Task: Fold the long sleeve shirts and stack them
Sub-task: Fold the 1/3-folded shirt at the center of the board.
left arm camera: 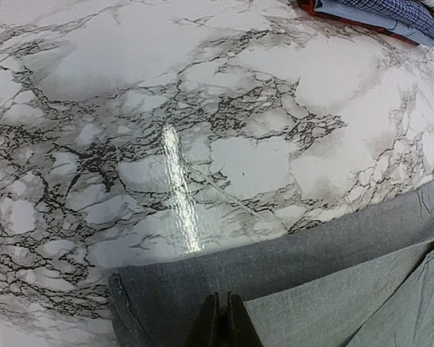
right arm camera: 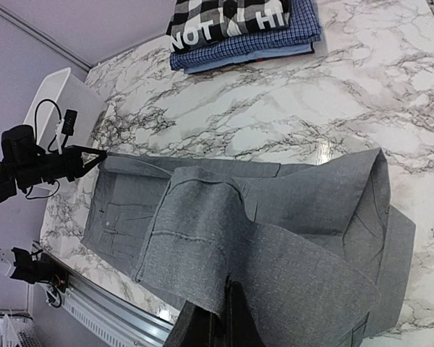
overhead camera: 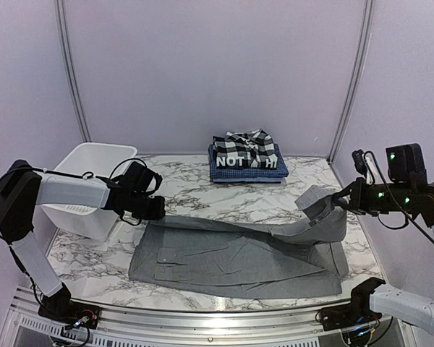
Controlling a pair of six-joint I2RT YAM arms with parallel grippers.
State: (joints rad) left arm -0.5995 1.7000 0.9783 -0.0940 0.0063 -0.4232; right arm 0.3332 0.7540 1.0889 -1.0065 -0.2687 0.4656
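A grey shirt (overhead camera: 239,256) lies spread across the near half of a marble-patterned bench (overhead camera: 202,191), its hem and buttoned front running along the near edge and its far side drawn up into a long fold that stretches from left to right. The left fingers (left arm camera: 220,322) are closed on the cloth at the fold's left end, low over the bench and just beside a white tub (overhead camera: 87,181) that stands at the left edge. The right fingers (right arm camera: 224,329) are closed on the cloth at the fold's other end, near the right edge, and hold that part of the shirt raised clear of the bench, so that the fabric drapes down from them in a loose flap and doubles back over the shirt's right side. The rest of the shirt rests flat, with creases across its middle and a chest pocket showing toward its left end. At the middle of the far edge, well apart from the grey shirt, sits a neat stack of folded shirts: a black-and-white plaid shirt (overhead camera: 244,142) with white letters on top, a blue checked shirt under it, and a plain light blue and a red shirt at the bottom.
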